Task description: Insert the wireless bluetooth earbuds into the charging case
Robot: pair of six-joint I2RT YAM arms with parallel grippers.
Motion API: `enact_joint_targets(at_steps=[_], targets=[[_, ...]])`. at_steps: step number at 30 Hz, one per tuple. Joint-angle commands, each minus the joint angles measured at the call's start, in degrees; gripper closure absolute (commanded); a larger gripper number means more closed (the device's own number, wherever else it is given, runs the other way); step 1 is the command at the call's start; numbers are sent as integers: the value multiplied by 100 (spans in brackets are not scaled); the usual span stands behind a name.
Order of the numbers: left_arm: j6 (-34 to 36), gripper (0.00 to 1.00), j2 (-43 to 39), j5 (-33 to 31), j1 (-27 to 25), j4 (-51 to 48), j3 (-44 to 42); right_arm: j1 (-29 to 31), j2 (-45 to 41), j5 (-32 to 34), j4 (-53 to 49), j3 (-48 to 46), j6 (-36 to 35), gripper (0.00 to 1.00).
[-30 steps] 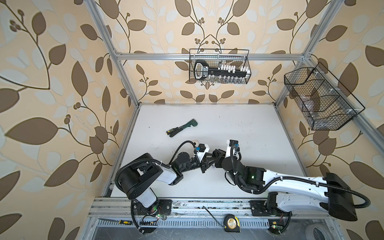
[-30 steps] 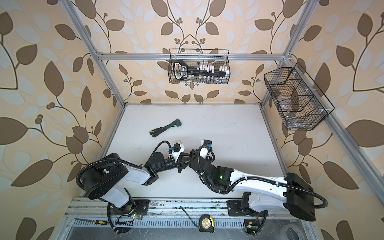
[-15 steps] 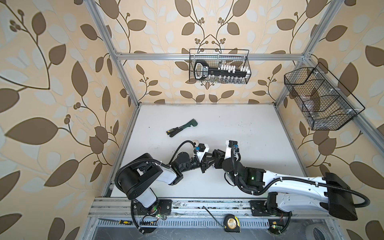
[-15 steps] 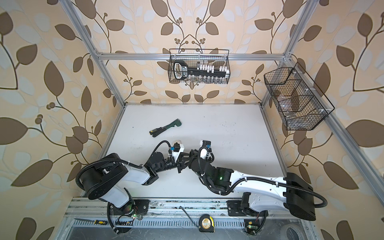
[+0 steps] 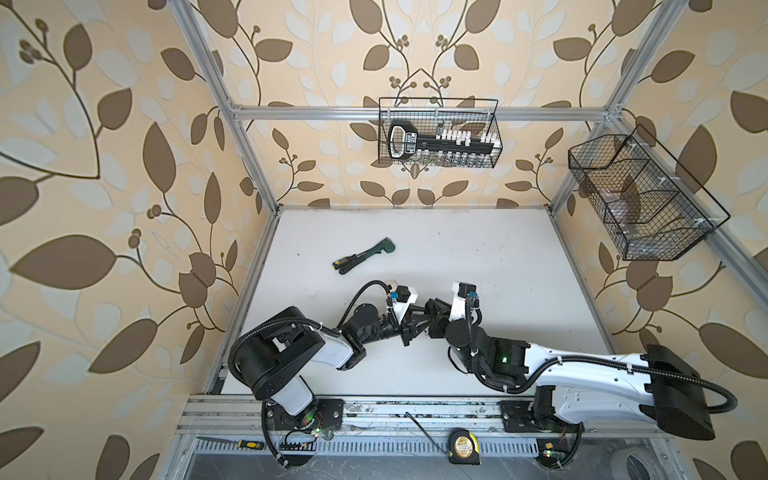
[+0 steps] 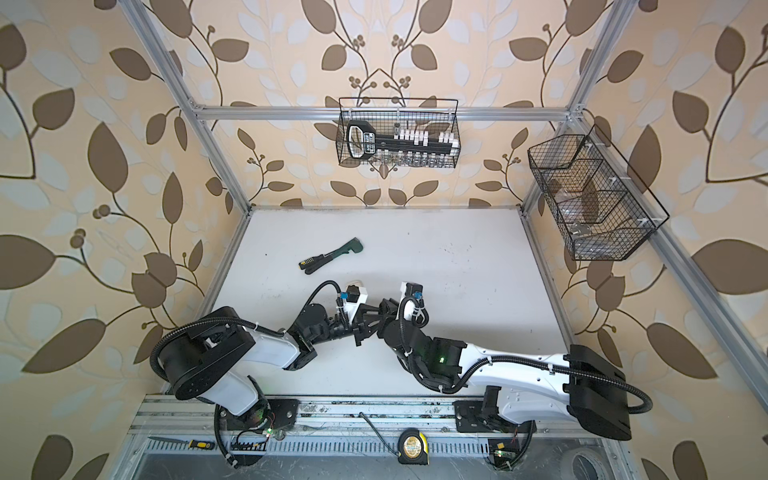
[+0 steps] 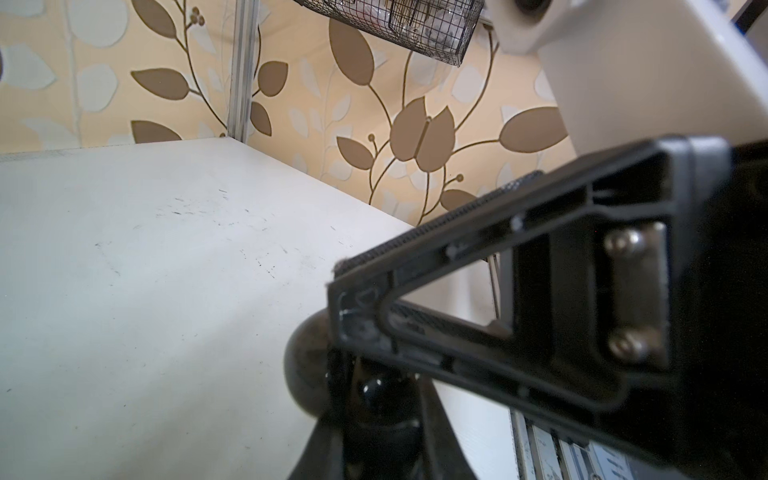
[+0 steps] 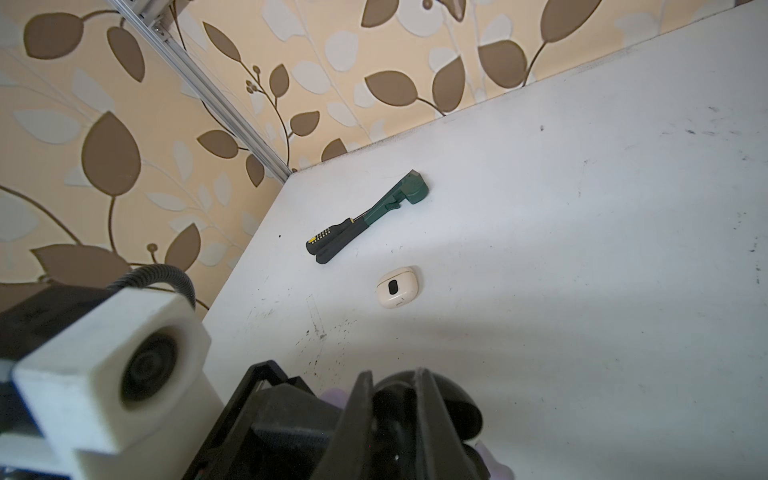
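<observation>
Both grippers meet well above the middle of the white table. My left gripper is shut on a small glossy black earbud. My right gripper is shut on the edge of a rounded black charging case. One right finger crosses the left wrist view. Lilac bits show under the fingers; I cannot tell what they are. A closed white charging case lies on the table beyond the grippers.
A green-handled tool lies at the back left of the table. Wire baskets hang on the back wall and the right wall. A tape measure and a screwdriver sit by the front rail.
</observation>
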Motion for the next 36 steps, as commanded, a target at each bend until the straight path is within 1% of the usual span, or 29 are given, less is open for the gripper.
enact_joint_targets(at_steps=[1,7,12,14,15,17,20,24,30,33,36], targets=[[-97,100,-250,245,-3,523,235,74,132,145,103,-128,-76,85],[-150,100,-273,297,-3,523,244,129,195,264,189,-141,-94,84],[-137,100,-292,297,-3,528,232,138,160,118,76,-95,-62,84],[-110,100,-296,306,4,523,235,155,94,48,-32,-97,-21,83],[-102,100,-300,306,-3,525,218,164,62,32,-44,-116,-15,82],[-72,100,-307,314,-3,523,209,182,-12,-30,-70,-175,-6,75],[-6,100,-318,365,-3,525,208,182,-97,-163,-78,-181,-62,69],[104,100,-318,407,-3,530,189,204,-285,-299,-212,-130,-164,65],[199,100,-352,562,-3,523,184,235,-908,-85,-1043,-107,17,54],[280,100,-384,664,-3,530,175,237,-1261,-103,-1310,-137,14,50],[423,100,-422,718,-3,527,132,235,-1552,-239,-1628,-49,-118,49]])
